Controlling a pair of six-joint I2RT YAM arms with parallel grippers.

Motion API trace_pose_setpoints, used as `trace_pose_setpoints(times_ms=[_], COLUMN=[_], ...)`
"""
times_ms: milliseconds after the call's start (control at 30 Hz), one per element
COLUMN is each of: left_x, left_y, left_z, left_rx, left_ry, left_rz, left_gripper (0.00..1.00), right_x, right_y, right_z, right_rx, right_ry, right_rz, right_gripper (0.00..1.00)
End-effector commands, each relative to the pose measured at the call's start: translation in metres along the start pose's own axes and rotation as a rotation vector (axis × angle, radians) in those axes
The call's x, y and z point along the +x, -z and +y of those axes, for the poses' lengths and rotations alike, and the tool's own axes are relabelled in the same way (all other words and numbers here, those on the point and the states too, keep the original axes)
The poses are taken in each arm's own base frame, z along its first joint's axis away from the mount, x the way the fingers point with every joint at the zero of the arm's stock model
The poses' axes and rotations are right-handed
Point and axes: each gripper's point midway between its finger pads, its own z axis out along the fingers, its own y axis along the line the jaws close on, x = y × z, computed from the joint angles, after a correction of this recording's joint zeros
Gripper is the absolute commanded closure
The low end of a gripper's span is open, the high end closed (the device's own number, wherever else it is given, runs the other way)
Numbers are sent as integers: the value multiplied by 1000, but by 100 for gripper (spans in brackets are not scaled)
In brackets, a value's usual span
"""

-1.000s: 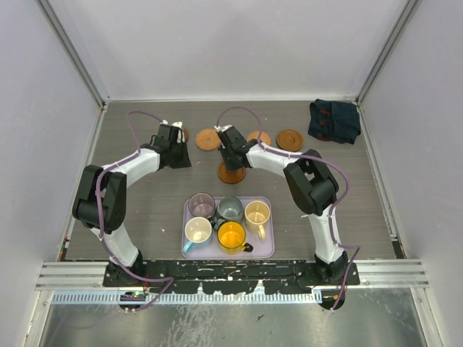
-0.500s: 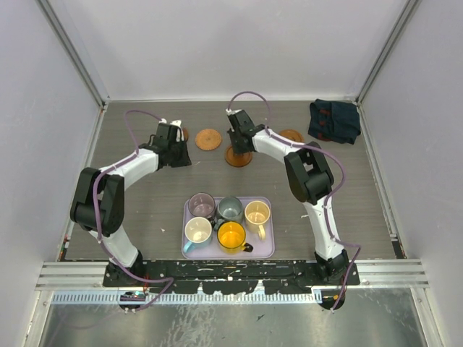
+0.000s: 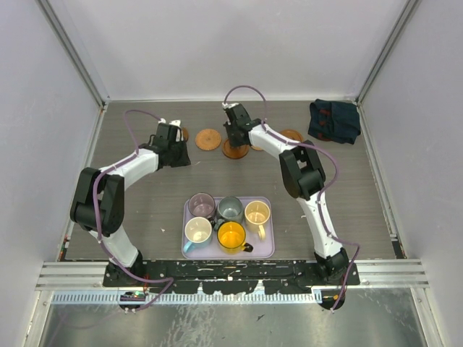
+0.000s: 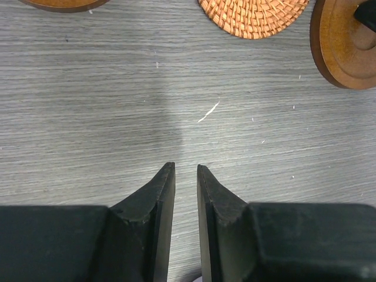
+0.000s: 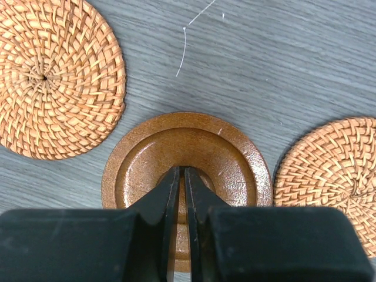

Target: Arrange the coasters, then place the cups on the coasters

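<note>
right wrist view looking down on the dark wooden coaster (image 5: 187,147), lying flat on the grey counter (image 5: 305,53) with the left woven coaster (image 5: 56,79) and the right woven coaster (image 5: 329,176) just beside its rim on either side. seeing the right pincer (image 5: 181,171) with fingers almost together, only a thin slit between them, tips down in that coaster's hollow; being unable to tell whether clamping it or only pressing on it.

top external view placing these three in a row at the far side of the counter, with a fourth coaster (image 3: 182,134) showing only partly at the row's left end and a fifth coaster (image 3: 291,135) lying at its right end, near the dark blue cloth (image 3: 334,120) bunched in the far right corner.

left wrist view finding the left pincer (image 4: 186,167) slightly apart, gripping nothing, hanging over bare counter just on the near side of the coaster row.

seeing all five cups sitting on the lavender tray (image 3: 266,249) toward the near edge, well apart from the coasters: purple-grey cup (image 3: 201,204), grey-teal cup (image 3: 230,209) and cream-beige cup (image 3: 257,213) in the far row, cream-and-blue cup (image 3: 197,230) and yellow-orange cup (image 3: 231,236) in the near row, not yet standing on any coaster.
</note>
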Motion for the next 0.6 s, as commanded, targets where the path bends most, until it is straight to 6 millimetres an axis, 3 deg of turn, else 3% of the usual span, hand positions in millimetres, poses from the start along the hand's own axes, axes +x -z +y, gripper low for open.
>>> trace_pose_setpoints(times_ms=[0, 233, 567], left_x=[-25, -26, -35], left_y=[10, 11, 14], left_z=[-1, 5, 20], left_rx=[-3, -19, -51], left_ry=[-10, -5, 19], left_rz=[-83, -88, -109], left_gripper=[77, 75, 74], right_x=[-8, -24, -17], right_y=[-6, -12, -32], right_z=[-3, -11, -26], right_rx=[10, 19, 48], right_ry=[8, -1, -38], right_rz=[-11, -46, -34], right_gripper=[85, 85, 84])
